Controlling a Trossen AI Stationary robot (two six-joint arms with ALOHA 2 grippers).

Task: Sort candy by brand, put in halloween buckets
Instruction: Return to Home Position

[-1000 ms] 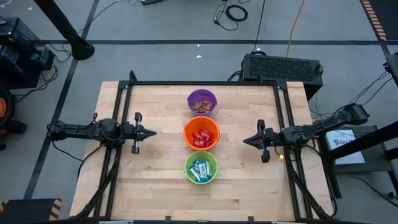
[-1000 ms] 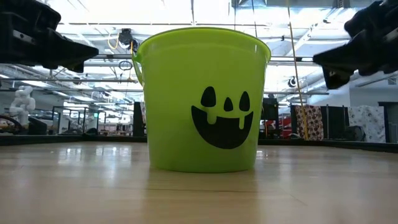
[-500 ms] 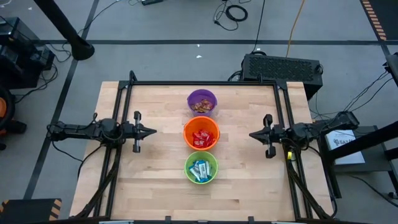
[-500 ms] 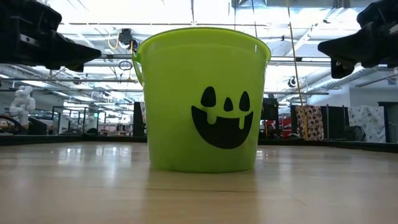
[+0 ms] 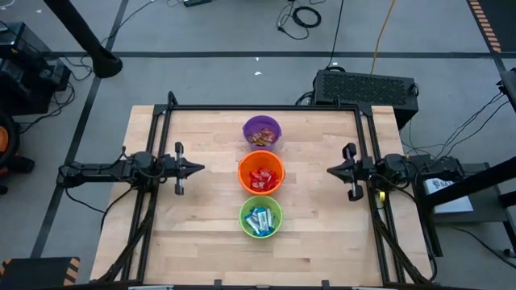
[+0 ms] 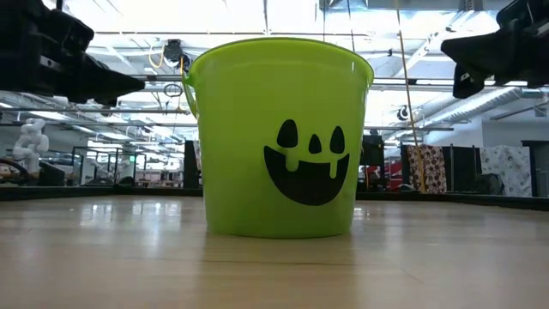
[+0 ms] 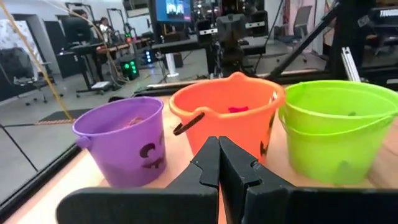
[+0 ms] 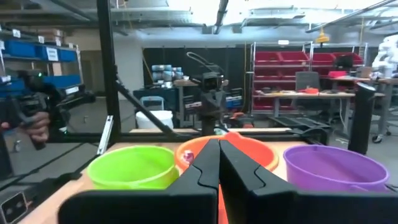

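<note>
I have three buckets in a column down the frame's centre on the worktop: top bucket, middle bucket and bottom bucket, with candy in each. The left claw is left of the middle bucket and the right claw right of it, both apart from it.

Green bucket (black face) on table; left end effector, right end effector flanking aloft.

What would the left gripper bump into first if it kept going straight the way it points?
Most likely the orange bucket: the left gripper, shut, points straight at its side wall, with only bare table between them. Its height is hard to judge.
</note>
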